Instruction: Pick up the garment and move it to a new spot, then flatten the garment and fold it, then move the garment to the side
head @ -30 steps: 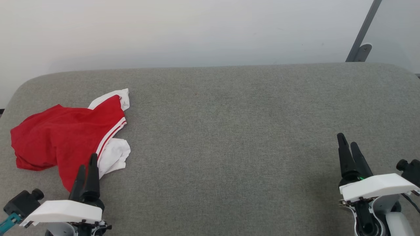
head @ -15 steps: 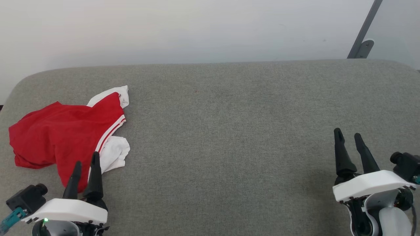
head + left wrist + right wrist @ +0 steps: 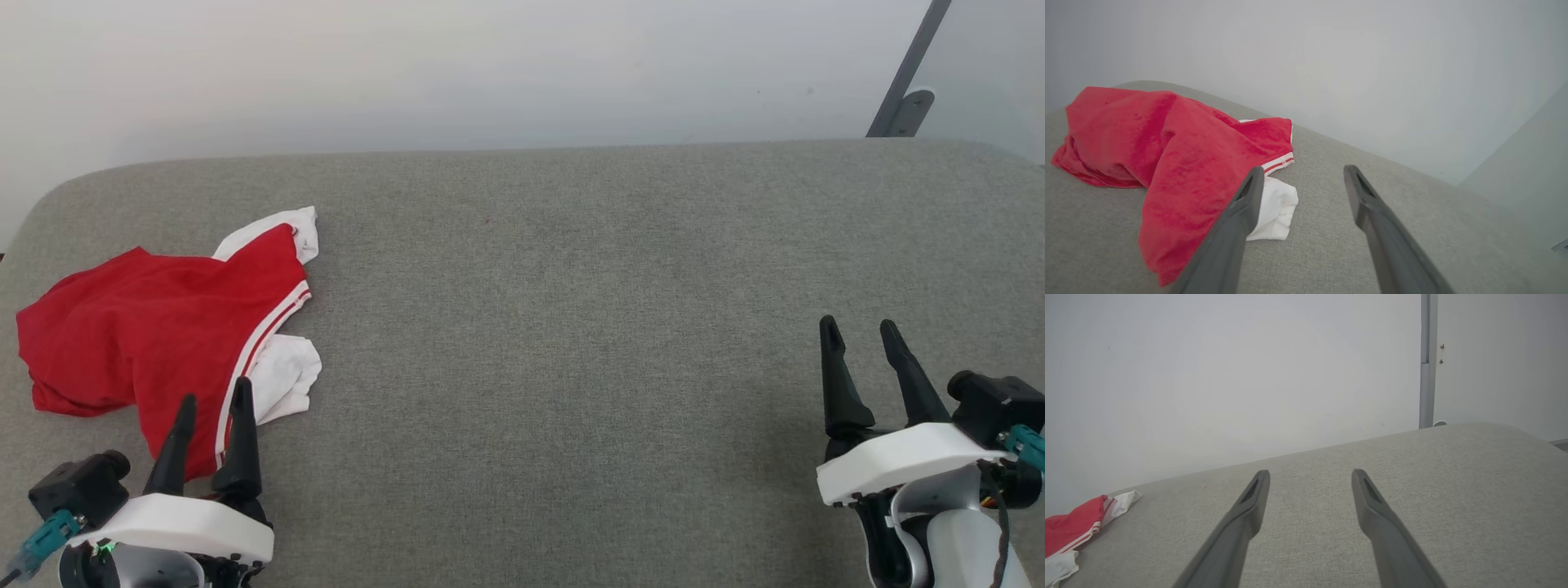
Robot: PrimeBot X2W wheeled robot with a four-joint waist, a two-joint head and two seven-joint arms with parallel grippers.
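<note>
The garment [image 3: 155, 327] is lying crumpled at the left end of the grey table [image 3: 571, 327], its red body bunching over 2 white sleeve ends. The left end effector [image 3: 215, 389] is hovering by its near hem, spread wide and empty. The right end effector [image 3: 858, 322] is standing open, well apart. Pinching the hem's thin edge, not the bunch, is probably the better pickup. No readable writing is showing.

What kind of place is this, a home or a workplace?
Probably a plain indoor test room, though I cannot be sure. A wide grey cloth-covered surface stands against a bare white wall, a grey metal post rises at the right, and a crumpled red shirt lies on the surface.
</note>
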